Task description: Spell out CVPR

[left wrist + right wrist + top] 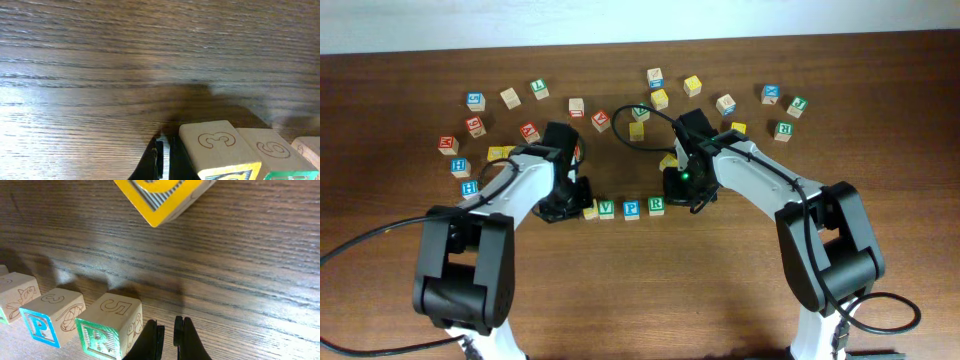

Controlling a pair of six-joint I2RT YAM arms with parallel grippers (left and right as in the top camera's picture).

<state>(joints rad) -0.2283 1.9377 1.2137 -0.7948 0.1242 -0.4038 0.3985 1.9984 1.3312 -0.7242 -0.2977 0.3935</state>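
Both grippers low at the block row, holding nothing.
Left gripper (pixel 164 150) pinched together, yellow end block (pixel 216 146) just to its right. Right gripper (pixel 168 330) nearly touching, green R block (pixel 107 328) just to its left, blue P block (pixel 50 314) beyond.

The table (pixel 880 240) is dark brown wood with fine grain. Lower centre of the overhead frame, the row runs yellow block (pixel 590 210), green V (pixel 607 209), blue P (pixel 631 209), green R (pixel 656 205). Their pale sides (pixel 117 307) carry dark line-drawn numerals. The arms (pixel 760 170) are black and white.
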